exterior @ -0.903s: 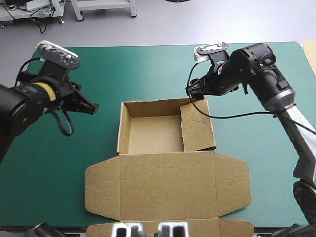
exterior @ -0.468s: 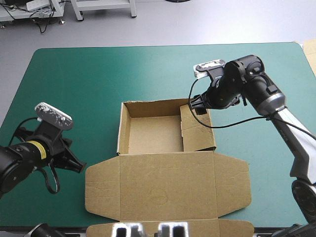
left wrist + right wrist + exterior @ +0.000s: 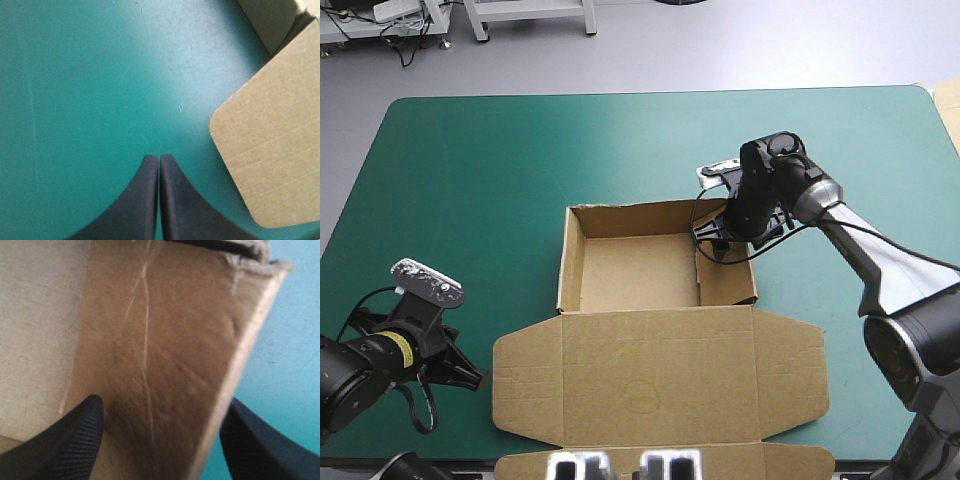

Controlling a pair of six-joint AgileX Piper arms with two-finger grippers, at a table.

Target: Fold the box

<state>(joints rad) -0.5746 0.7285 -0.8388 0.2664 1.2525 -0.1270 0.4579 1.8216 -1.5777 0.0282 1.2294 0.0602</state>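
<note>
Right claw (image 3: 162, 407) spread open, astride the right wall of the box (image 3: 630, 270), an open tray mid-way along the counter (image 3: 520, 150), lid flat. Left claw (image 3: 160, 157) closed, empty, beside the lid's corner. Risk: wall untucked, liable to spring back or crease if pinched off-line.

Left gripper (image 3: 159, 161), black fins pressed together into one point. Straight ahead and on the side away from the box: bare teal-green table cover (image 3: 90, 90), free passage. On the other side, just beside the tips, the rounded lid flap (image 3: 270, 150) of the brown box of cut board (image 3: 660, 370) lies flat on the cover. Farther ahead on that side the raised tray blocks the way.

Right gripper (image 3: 162, 412), fins standing apart. The tray's side wall (image 3: 165, 340) fills the gap between them. One fin is inside the tray, the other outside over bare cover, with free room on that outer side.
</note>
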